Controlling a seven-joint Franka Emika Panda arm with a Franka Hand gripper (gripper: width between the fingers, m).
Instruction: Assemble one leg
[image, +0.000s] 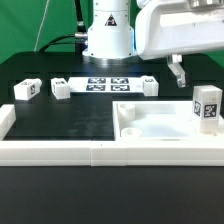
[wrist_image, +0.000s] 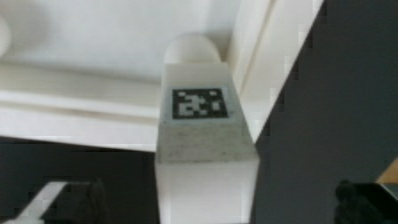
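A leg (image: 207, 107), a small white peg with a black-and-white tag, stands upright at the right side of the large white panel (image: 150, 125). My gripper (image: 178, 74) hangs above the panel, a little higher than this leg and about in line with it from left to right in the exterior view. In the wrist view the same leg (wrist_image: 199, 120) fills the middle, with its tag facing the camera. My gripper (wrist_image: 210, 208) is open, and its dark fingers (wrist_image: 50, 203) stand apart from the leg on both sides. Three more legs (image: 27, 89), (image: 62, 88), (image: 150, 85) lie farther back on the black mat.
The marker board (image: 105, 83) lies in front of the robot base. A white raised border (image: 60, 152) runs along the front of the mat and up its left side.
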